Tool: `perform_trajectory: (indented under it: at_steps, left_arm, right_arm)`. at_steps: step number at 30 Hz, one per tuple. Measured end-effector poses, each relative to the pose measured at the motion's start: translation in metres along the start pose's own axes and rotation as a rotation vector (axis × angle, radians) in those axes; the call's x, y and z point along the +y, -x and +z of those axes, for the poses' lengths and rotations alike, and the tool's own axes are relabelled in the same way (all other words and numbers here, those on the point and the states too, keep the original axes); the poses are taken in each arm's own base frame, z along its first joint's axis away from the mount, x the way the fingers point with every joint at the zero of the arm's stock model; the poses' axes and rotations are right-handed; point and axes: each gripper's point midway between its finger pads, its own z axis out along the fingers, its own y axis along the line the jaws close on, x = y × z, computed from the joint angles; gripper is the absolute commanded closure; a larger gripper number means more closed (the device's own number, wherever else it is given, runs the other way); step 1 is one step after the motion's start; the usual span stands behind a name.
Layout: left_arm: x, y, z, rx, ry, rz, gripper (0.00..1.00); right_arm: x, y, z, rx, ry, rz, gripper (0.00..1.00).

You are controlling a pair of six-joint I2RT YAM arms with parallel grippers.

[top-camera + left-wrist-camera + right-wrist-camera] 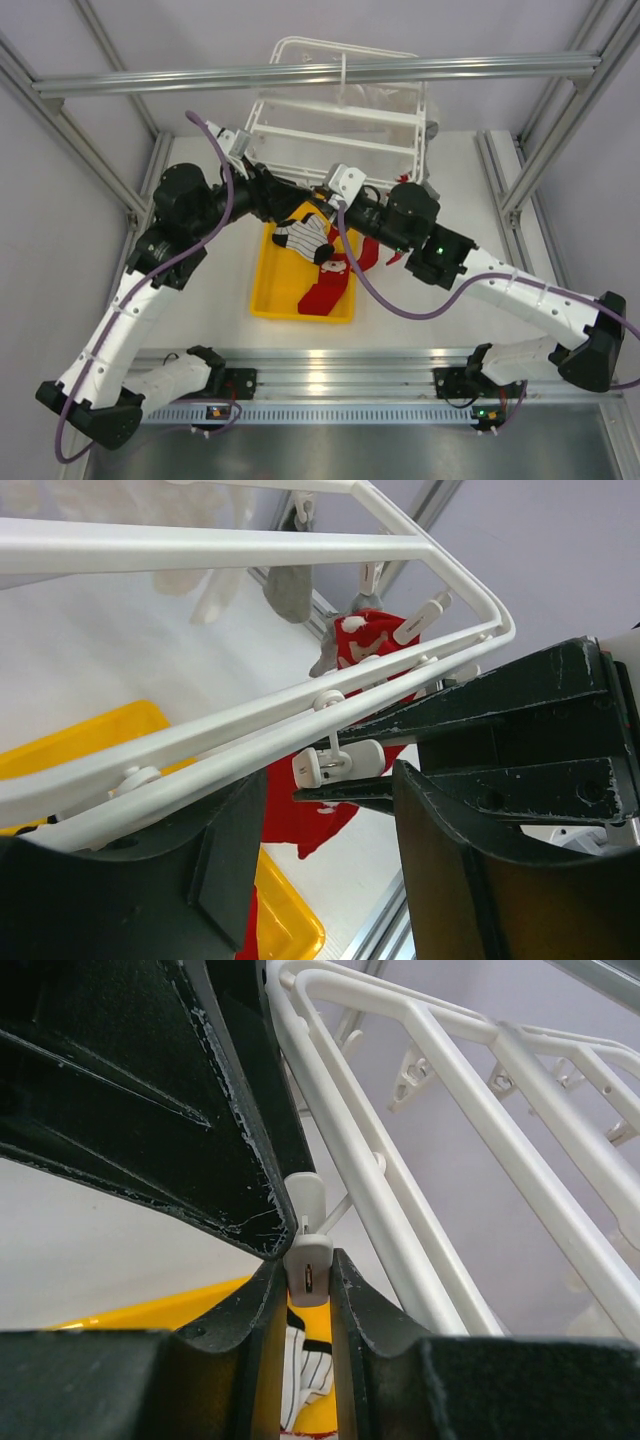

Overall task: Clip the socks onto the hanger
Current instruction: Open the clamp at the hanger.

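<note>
The white hanger (335,110) hangs at the back centre, and its bars cross the left wrist view (200,545) and the right wrist view (440,1090). My right gripper (318,207) (308,1260) is shut on a small white clip (309,1275) under the frame's front bar. My left gripper (278,197) (330,780) is open, its fingers on either side of the same clip (340,763). A red sock (372,630) (362,250) hangs from clips. A striped sock (303,237) (305,1385) shows over the tray's far end; I cannot tell whether it hangs or lies there.
A yellow tray (268,290) lies on the table under the grippers with a red sock (326,290) in it. A grey aluminium beam (300,75) runs across above the hanger. Pale socks (290,590) hang from far clips. A rail runs along the near table edge.
</note>
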Motion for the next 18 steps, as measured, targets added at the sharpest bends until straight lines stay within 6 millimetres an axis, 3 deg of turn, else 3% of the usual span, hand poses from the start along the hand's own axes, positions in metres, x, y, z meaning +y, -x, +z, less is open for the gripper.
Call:
perform_trajectory:
  at_steps: [12,17,18]
  left_arm:
    - [0.013,-0.007,0.011,0.018,0.044,-0.024,0.43]
    - [0.013,-0.008,0.012,0.023,0.045,-0.026,0.52]
    - [0.012,-0.009,0.013,0.025,0.042,-0.026,0.60]
  right_arm:
    - [-0.001,-0.006,0.005,0.026,0.000,-0.004,1.00]
    - [-0.001,-0.009,0.005,0.040,-0.003,-0.005,1.00]
    - [0.000,-0.010,0.004,0.043,-0.002,-0.005,1.00]
